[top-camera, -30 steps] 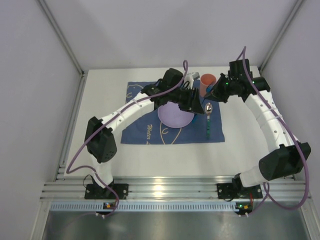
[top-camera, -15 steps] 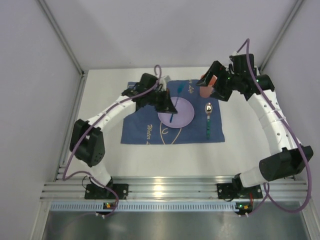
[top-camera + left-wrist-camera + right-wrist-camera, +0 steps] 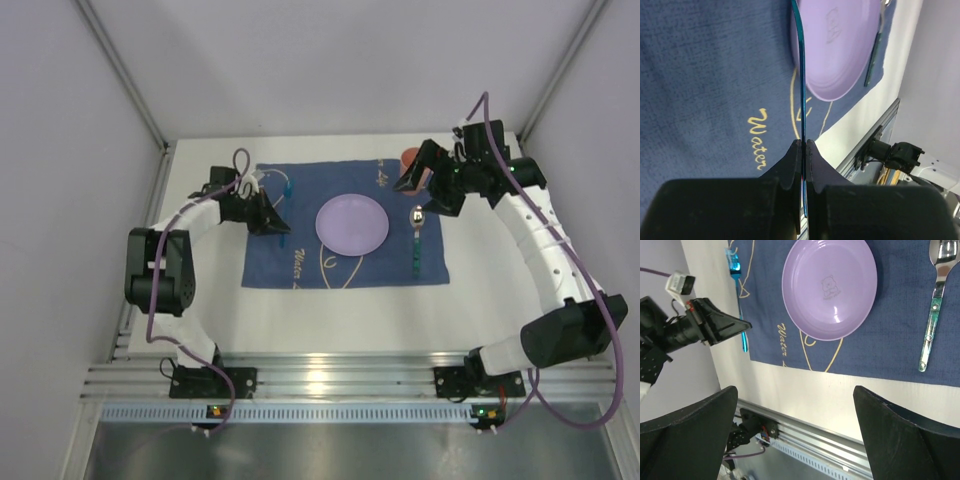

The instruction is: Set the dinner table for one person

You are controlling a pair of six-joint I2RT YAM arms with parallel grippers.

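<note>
A purple plate [image 3: 352,224] lies in the middle of a dark-blue cloth [image 3: 300,265] on the white dinner table [image 3: 210,300]. A spoon [image 3: 416,235] lies to the right of the plate. At the cloth's left edge my left gripper [image 3: 275,226] is shut on a thin blue utensil [image 3: 287,188]; the left wrist view shows the utensil [image 3: 801,75] edge-on, running out from the gripper [image 3: 803,144]. My right gripper [image 3: 420,180] hovers wide open and holds nothing, in front of a red cup [image 3: 408,156] at the cloth's back right. The right wrist view shows the plate [image 3: 830,285], spoon [image 3: 935,300] and utensil [image 3: 735,262].
A ribbed aluminium rail [image 3: 330,380] runs along the near edge of the table, with both arm bases bolted to it. Grey walls close in the left, right and back. Bare white tabletop lies between the cloth and the rail [image 3: 805,390].
My left arm has swung left from over the plate to the cloth's left edge, carrying the blue utensil. The right gripper has opened and now hangs by the cup.
</note>
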